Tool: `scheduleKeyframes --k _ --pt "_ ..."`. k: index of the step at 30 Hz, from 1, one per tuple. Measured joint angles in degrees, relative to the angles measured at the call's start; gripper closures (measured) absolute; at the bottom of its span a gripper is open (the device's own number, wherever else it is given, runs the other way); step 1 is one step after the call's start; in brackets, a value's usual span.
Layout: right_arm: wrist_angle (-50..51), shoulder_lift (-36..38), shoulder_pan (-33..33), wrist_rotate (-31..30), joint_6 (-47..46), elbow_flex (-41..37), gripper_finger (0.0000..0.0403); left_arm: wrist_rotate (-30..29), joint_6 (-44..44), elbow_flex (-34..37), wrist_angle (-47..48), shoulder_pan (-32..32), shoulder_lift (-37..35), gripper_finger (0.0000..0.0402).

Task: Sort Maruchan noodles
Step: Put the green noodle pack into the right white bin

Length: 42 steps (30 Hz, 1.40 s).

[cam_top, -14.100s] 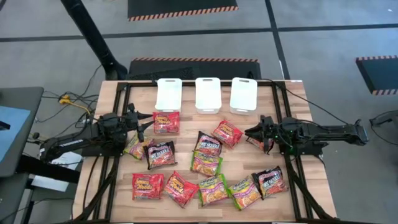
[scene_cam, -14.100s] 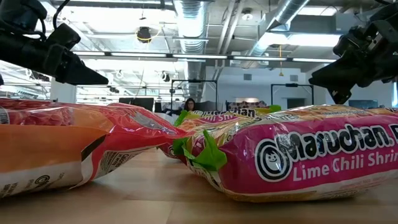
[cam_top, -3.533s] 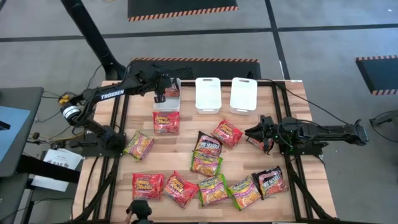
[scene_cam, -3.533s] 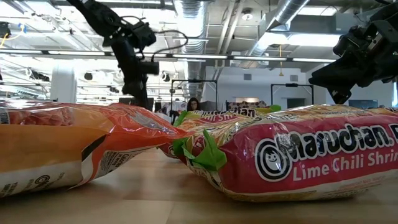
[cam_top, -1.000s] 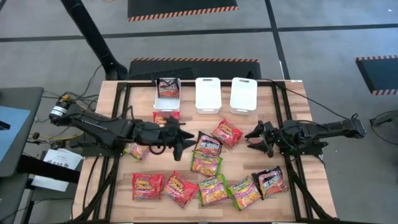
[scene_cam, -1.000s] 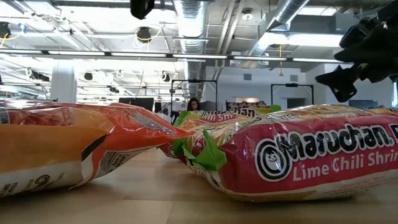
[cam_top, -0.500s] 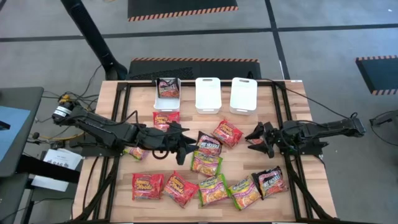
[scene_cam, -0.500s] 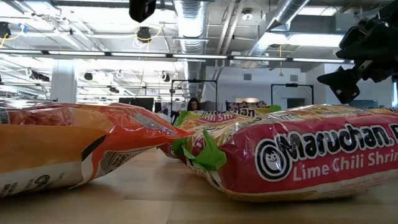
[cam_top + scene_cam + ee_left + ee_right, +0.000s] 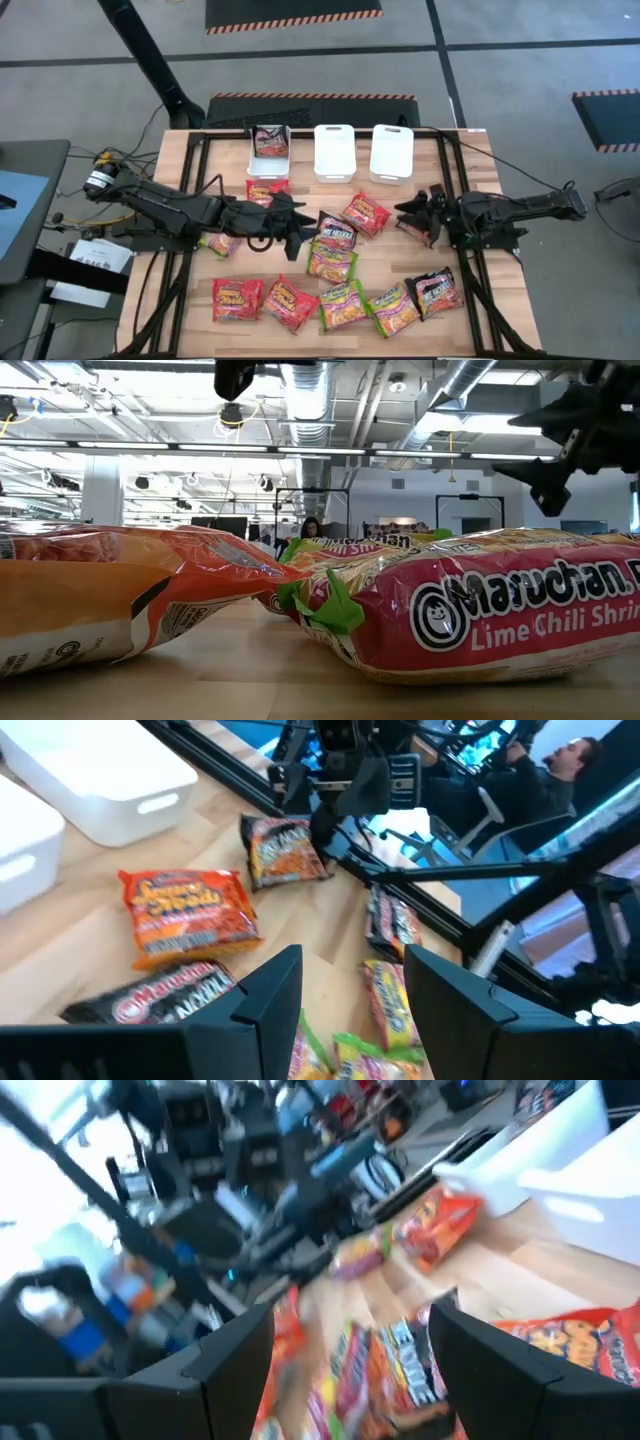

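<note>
Maruchan noodles packets in red, green and dark wrap lie flat over the table; one dark packet (image 9: 269,140) lies in the left white bin (image 9: 270,160). My left gripper (image 9: 304,236) hovers open and empty above mid-table, beside a dark packet (image 9: 338,231) and a green one (image 9: 330,263); its wrist view shows that dark packet (image 9: 160,1002) and a red packet (image 9: 186,912) ahead. My right gripper (image 9: 408,216) is open and empty at the right, above a dark packet (image 9: 413,233), close to a red packet (image 9: 366,213).
Two more white bins (image 9: 334,151) (image 9: 391,152) stand at the far edge. A row of packets (image 9: 342,305) lines the near edge, filling the low view (image 9: 480,610). Black frame rails (image 9: 196,200) run along both table sides. A person sits in the room behind.
My right gripper has rolled about its own axis and tipped up a little, opening much wider over the same spot. My left arm has risen and reached in toward mid-table. No packet has moved.
</note>
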<state>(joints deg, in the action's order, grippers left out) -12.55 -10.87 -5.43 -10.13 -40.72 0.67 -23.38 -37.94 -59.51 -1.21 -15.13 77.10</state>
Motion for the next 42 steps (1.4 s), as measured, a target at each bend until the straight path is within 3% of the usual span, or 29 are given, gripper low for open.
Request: scheduleKeyframes --k 4,9,12,15,23,29,35,42 --pt "-4.85 0.00 0.05 -2.41 -5.83 0.00 0.0110 1.35 2.76 0.00 0.09 0.89 -0.02 0.0239" --pt "-17.92 0.00 0.87 -2.20 -7.31 0.00 0.0110 2.14 7.28 0.00 0.20 2.37 -0.04 0.0239" --pt "-24.63 0.02 1.34 -2.08 -4.27 1.20 0.0110 2.32 8.18 0.00 0.23 3.13 -0.04 0.0239" --pt "-24.29 0.00 1.44 -2.00 1.11 4.47 0.0110 4.55 8.23 0.00 0.44 4.03 -0.07 0.0239" --pt "-8.41 -1.13 1.42 -1.98 10.90 18.01 0.0110 12.19 8.25 0.00 0.55 6.45 -0.07 0.0239" --pt "4.16 -6.41 0.70 0.25 12.27 26.99 0.0110 16.49 8.61 0.00 0.63 7.71 -0.13 0.0239" --pt "14.02 -14.08 -3.07 6.92 6.66 31.99 0.0110 20.05 9.79 0.00 1.46 9.21 -1.14 0.0239" --pt "19.04 -22.34 -9.13 14.31 -1.60 33.27 0.0110 20.09 10.26 0.00 3.88 9.40 -3.21 0.0239"
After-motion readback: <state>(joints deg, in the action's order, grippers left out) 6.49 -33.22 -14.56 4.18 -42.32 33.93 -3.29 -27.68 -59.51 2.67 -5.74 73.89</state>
